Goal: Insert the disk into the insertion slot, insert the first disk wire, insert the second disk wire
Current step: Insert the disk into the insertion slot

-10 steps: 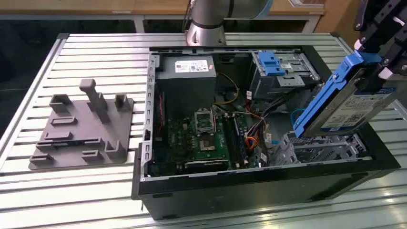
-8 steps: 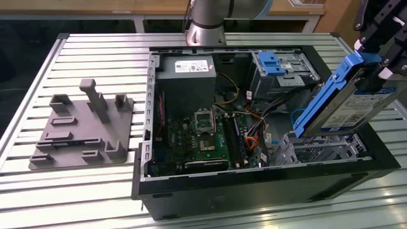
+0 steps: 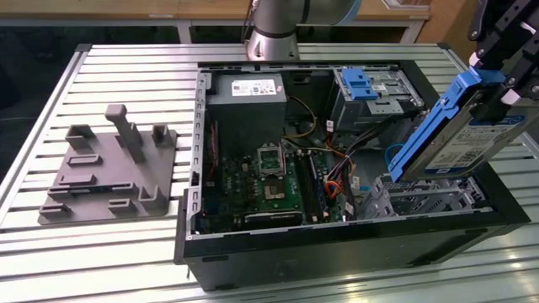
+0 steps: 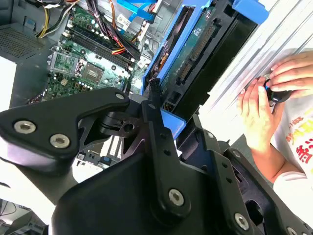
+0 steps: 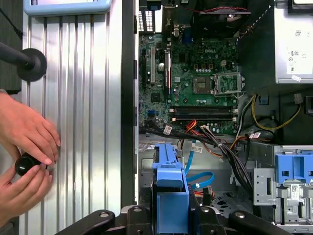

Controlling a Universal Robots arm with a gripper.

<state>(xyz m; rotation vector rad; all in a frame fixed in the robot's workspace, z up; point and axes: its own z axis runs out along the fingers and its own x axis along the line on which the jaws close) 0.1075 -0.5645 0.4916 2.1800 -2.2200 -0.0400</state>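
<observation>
With the end effector [image 3: 498,85] clamped on the disk [image 3: 465,144], tilted just above the insertion slot [image 3: 430,197] at the exterior view's right, square its edges to the slot walls during descent.

Silver-grey cylindrical arm [image 3: 273,31] with pale blue joint cap [image 3: 357,9], black jointed tool [image 5: 171,215], silver screw heads [image 4: 59,141].

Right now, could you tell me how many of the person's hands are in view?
2, both over the slatted table beside the computer case: one hand lies on a black knob, the other hand holds it from the opposite side.
</observation>
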